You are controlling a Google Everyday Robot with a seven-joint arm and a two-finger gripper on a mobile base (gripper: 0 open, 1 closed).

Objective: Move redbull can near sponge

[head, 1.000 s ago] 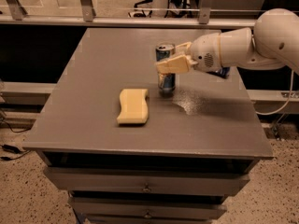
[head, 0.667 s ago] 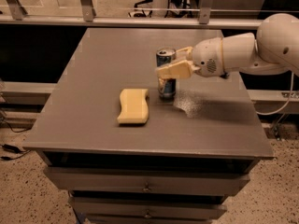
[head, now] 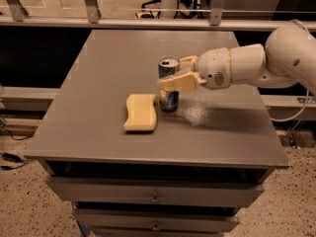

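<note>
The redbull can [head: 169, 97] stands upright on the grey table [head: 108, 63], blue and silver with a silver top. My gripper [head: 174, 74] reaches in from the right, and its cream-yellow fingers [head: 178, 83] are closed around the can's upper half. The pale yellow sponge [head: 140, 112] lies flat just left of the can, its right edge almost touching the can's base.
The white arm [head: 256, 65] stretches over the table's right side. A metal railing [head: 148, 21] runs behind the table's far edge. Drawers [head: 155, 196] sit below the tabletop's front edge. A pale scuffed patch [head: 195, 113] marks the table right of the can.
The gripper has carried the can a little to the left and nearer, closing the gap to the sponge. The sponge has not moved.
</note>
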